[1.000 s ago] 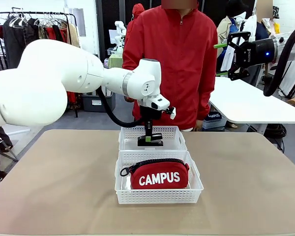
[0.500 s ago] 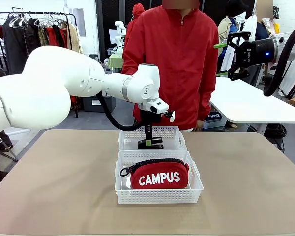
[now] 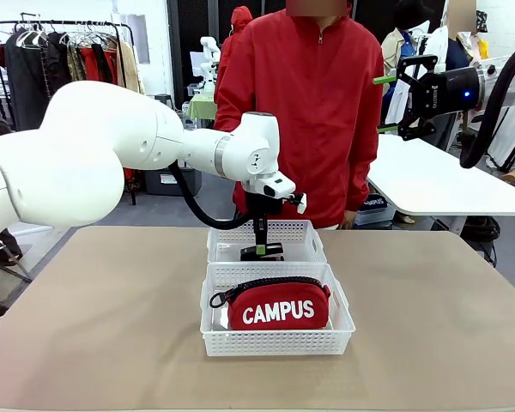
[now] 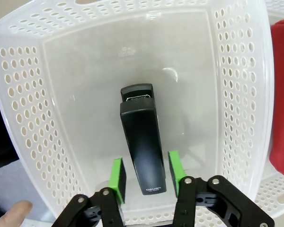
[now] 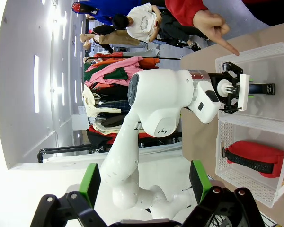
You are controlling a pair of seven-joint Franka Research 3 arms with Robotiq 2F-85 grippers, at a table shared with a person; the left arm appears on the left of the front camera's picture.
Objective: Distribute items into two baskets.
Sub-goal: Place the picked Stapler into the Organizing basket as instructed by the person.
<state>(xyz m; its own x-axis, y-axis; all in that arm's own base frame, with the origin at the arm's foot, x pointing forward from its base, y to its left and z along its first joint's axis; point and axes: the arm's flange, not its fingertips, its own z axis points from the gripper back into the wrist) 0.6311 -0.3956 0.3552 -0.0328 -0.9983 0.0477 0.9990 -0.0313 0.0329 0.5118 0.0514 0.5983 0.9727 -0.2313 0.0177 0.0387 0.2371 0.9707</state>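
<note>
The red pouch (image 3: 277, 305) is lying in the basket nearer the table's robot-side edge (image 3: 276, 342), so that half is judged done. The black stapler (image 4: 144, 139) is resting on the floor of the far basket (image 4: 28, 132), toward the person's edge. The left gripper (image 4: 144, 172) is being held just astride it, pads apart from its sides, released. The right gripper (image 5: 144, 182) is being kept spread wide, empty, well above the table. Only withdrawal appears left.

Left arm (image 3: 112, 146): glossy white rounded links, black cable looped beneath the wrist. Left hand (image 4: 145, 177): black fingers, green pads. Person (image 3: 313, 112): red zip jacket.
</note>
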